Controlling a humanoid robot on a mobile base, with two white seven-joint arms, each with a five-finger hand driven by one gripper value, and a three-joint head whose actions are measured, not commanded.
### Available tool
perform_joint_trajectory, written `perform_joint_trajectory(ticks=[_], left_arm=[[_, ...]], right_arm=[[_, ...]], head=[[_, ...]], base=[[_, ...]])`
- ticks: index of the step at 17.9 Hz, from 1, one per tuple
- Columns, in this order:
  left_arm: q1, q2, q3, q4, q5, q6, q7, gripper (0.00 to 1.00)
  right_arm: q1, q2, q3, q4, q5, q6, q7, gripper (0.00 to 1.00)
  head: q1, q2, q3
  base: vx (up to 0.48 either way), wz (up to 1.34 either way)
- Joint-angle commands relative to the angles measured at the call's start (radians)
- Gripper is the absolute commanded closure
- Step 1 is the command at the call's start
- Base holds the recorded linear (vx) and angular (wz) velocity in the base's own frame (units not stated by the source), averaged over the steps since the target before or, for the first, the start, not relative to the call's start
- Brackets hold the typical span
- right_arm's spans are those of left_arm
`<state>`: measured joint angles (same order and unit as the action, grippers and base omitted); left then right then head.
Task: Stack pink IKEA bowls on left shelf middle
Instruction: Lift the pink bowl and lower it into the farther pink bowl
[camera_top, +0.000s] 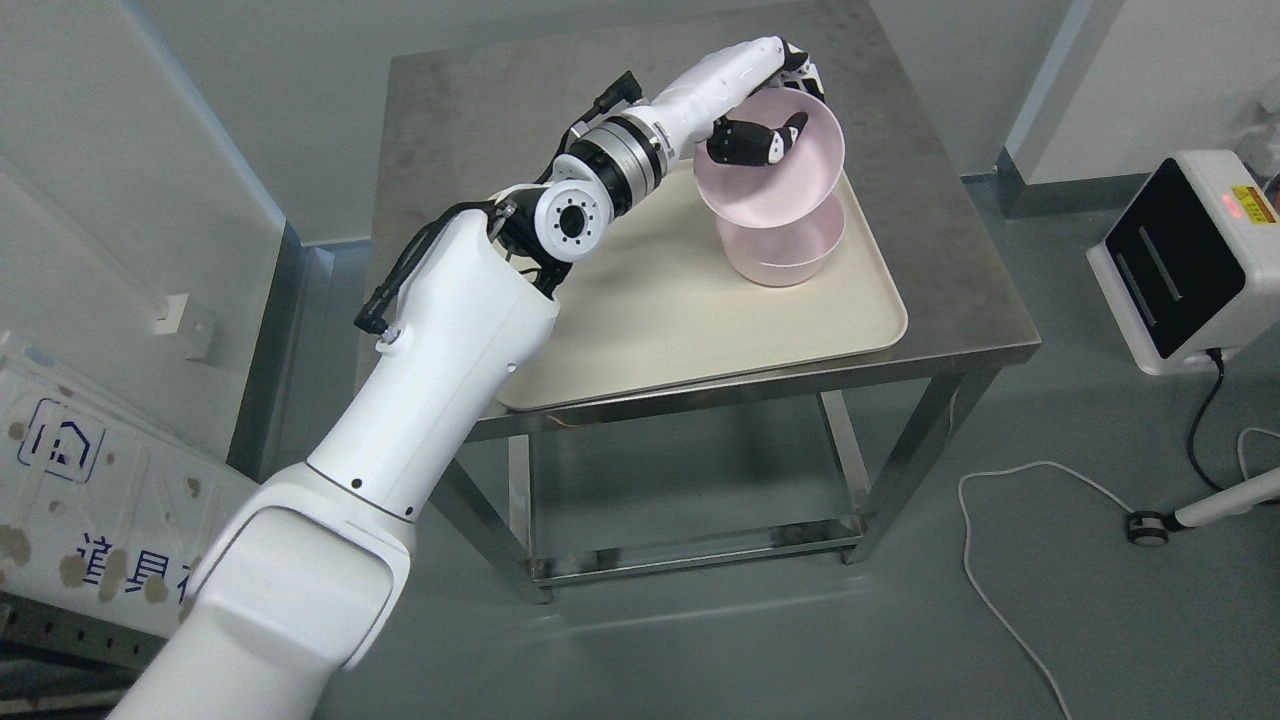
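Note:
My left arm reaches from the lower left up across a steel table. Its hand (775, 110) is shut on the rim of a pink bowl (790, 185), thumb inside the bowl and the other fingers behind the rim. This bowl is tilted toward me and held just above a second pink bowl (785, 258). The second bowl stands upright on a cream tray (660, 310) near its far right corner. The tilted bowl's lower edge seems to touch or sit just inside the lower one.
The steel table (940, 250) has an open lower frame. A white machine with a black panel (1190, 260) stands on the floor at the right, with cables (1010, 560) trailing nearby. A printed white board (70, 470) leans at the lower left by a wall.

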<state>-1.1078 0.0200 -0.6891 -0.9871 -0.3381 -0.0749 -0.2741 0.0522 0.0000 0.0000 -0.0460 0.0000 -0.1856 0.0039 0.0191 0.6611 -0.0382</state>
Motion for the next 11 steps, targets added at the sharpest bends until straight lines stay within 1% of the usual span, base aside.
perform_joint_trajectory(ticks=[1,6,10,11], left_arm=[[-0.015,-0.003,-0.144,0.087,0.007,0.018,0.003,0.97],[-0.03,-0.003,-0.109,0.094,-0.009,0.024,0.006,0.96],[-0.036,-0.003,-0.084,0.105,-0.012,0.024,0.029,0.9],[-0.038,-0.003,-0.079,0.105,-0.018,0.024,0.027,0.86]], right_arm=[[0.0,-0.017,-0.011,0.0,0.008,0.0,-0.001,0.0],[0.0,-0.017,-0.011,0.0,0.008,0.0,-0.001,0.0],[0.0,-0.017,-0.011,0.0,0.008,0.0,0.001,0.0],[0.0,-0.017,-0.009,0.0,0.008,0.0,-0.001,0.0]], head=[[0.0,0.0,0.0],[0.0,0.0,0.0],[0.0,0.0,0.0],[0.0,0.0,0.0]], base=[[0.0,0.0],[0.0,0.0],[0.0,0.0],[0.0,0.0]])
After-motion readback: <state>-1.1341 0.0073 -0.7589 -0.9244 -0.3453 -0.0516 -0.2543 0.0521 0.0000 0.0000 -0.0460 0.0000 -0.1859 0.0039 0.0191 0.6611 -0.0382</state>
